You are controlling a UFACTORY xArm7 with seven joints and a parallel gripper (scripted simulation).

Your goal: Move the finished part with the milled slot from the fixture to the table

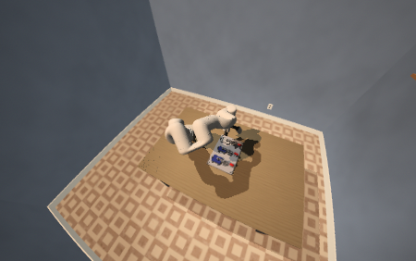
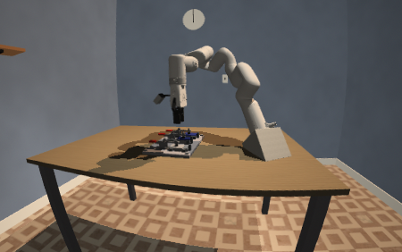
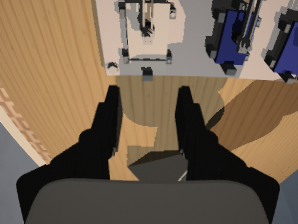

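Observation:
The grey fixture plate (image 1: 226, 155) lies on the wooden table and also shows in the exterior view (image 2: 174, 144). In the wrist view the pale finished part (image 3: 147, 26) sits in its nest under a clamp, at the plate's end nearest my fingers. Two blue blanks (image 3: 236, 30) (image 3: 286, 43) sit in the neighbouring nests under their clamps. My gripper (image 3: 149, 100) hangs above the table just off the plate's edge, in line with the finished part. Its fingers stand apart with nothing between them. It is well above the fixture in the exterior view (image 2: 178, 118).
Red clamp handles (image 2: 169, 130) stick out along one side of the plate. The arm's base (image 2: 266, 143) stands on the table to the right of the fixture. The table edge lies to the left of my fingers in the wrist view.

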